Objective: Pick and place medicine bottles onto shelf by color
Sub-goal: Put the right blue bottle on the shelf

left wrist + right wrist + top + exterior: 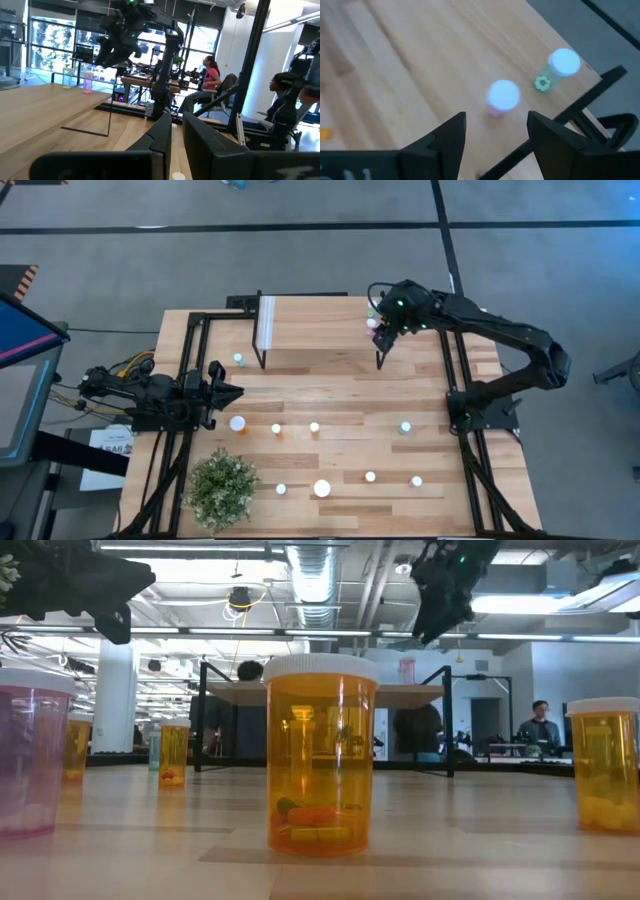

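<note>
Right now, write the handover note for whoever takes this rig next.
Right gripper: open, above the shelf's right end, holding nothing; a pink bottle stands just under it.
Left gripper: shut, holding nothing, waiting at the table's left side.
Done: pink bottle and green bottle stand on the shelf, near that end.
Left: about ten bottles on the table, including the big orange one near the front.

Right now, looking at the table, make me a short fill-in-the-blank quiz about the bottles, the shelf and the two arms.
1. The right gripper hovers over the shelf with its fingers ____.
2. On the shelf below it stand a green bottle and a ____ bottle.
3. The left gripper waits at the table's left edge with its fingers ____.
4. The green plant sits near the table's front ____ corner.

Missing words: open; pink; shut; left
</note>
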Action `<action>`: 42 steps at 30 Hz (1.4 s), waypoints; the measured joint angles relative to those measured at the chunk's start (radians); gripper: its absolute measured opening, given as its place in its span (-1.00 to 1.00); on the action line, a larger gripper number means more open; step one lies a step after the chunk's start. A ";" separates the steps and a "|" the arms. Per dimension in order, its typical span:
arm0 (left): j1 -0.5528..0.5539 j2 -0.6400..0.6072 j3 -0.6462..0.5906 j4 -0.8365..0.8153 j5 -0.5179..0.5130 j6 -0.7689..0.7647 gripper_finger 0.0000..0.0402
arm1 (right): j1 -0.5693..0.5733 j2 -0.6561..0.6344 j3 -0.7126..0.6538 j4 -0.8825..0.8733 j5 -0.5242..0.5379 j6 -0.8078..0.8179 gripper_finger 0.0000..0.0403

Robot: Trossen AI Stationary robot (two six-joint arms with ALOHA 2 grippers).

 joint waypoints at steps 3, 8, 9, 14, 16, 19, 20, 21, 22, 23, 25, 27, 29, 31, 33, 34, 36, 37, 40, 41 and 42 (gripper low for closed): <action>0.000 0.000 0.000 -0.001 0.001 -0.004 -0.83 | 0.054 -0.051 0.000 -0.011 0.000 0.003 0.13; 0.000 0.000 0.000 -0.010 0.002 -0.011 -0.83 | 0.193 -0.137 -0.012 0.001 0.038 0.037 0.11; 0.000 0.000 0.000 -0.010 0.002 -0.011 -0.83 | 0.226 -0.151 -0.024 0.011 0.055 0.046 0.11; 0.000 0.000 0.000 -0.012 0.002 -0.021 -0.83 | 0.375 -0.230 -0.151 0.094 0.119 0.107 0.11; 0.000 0.000 0.000 -0.012 0.002 -0.021 -0.83 | 0.436 -0.258 -0.210 0.131 0.137 0.142 0.11; 0.000 0.000 0.000 -0.012 0.002 -0.021 -0.83 | 0.527 -0.285 -0.282 0.199 0.161 0.184 0.11; 0.000 0.000 0.000 -0.012 0.002 -0.021 -0.83 | 0.559 -0.292 -0.303 0.217 0.172 0.194 0.11; 0.000 0.000 0.000 -0.012 0.002 -0.022 -0.83 | 0.586 -0.297 -0.320 0.230 0.184 0.207 0.11; 0.000 0.000 0.000 -0.012 0.003 -0.026 -0.83 | 0.613 -0.298 -0.333 0.235 0.202 0.220 0.11; 0.000 0.000 0.000 -0.012 0.007 -0.029 -0.83 | 0.638 -0.297 -0.345 0.237 0.222 0.235 0.11; 0.000 0.000 0.000 -0.011 0.018 -0.030 -0.83 | 0.681 -0.294 -0.371 0.237 0.258 0.266 0.10; 0.000 0.000 0.000 -0.008 0.019 -0.029 -0.83 | 0.713 -0.283 -0.389 0.233 0.263 0.300 0.10; 0.000 0.000 0.000 -0.008 0.019 -0.024 -0.83 | 0.740 -0.267 -0.408 0.227 0.263 0.342 0.10; 0.000 0.000 0.000 -0.008 0.019 -0.010 -0.83 | 0.762 -0.253 -0.427 0.223 0.262 0.385 0.11; 0.000 0.000 0.000 -0.007 0.019 0.001 -0.83 | 0.775 -0.238 -0.444 0.216 0.262 0.430 0.11; 0.000 0.000 0.000 -0.006 0.019 0.001 -0.83 | 0.779 -0.231 -0.450 0.194 0.262 0.454 0.11; 0.000 0.000 0.000 -0.008 0.019 0.002 -0.83 | 0.786 -0.211 -0.454 0.165 0.261 0.501 0.11; 0.000 0.000 0.000 -0.008 0.019 0.002 -0.83 | 0.793 -0.204 -0.454 0.141 0.258 0.522 0.11; 0.000 0.000 0.000 -0.011 0.023 0.002 -0.83 | 0.809 -0.181 -0.454 0.108 0.216 0.578 0.12; 0.000 0.000 0.000 -0.012 0.026 0.002 -0.83 | 0.815 -0.172 -0.454 0.102 0.192 0.593 0.13; 0.000 0.000 0.000 -0.012 0.026 0.001 -0.83 | 0.821 -0.162 -0.454 0.099 0.172 0.606 0.14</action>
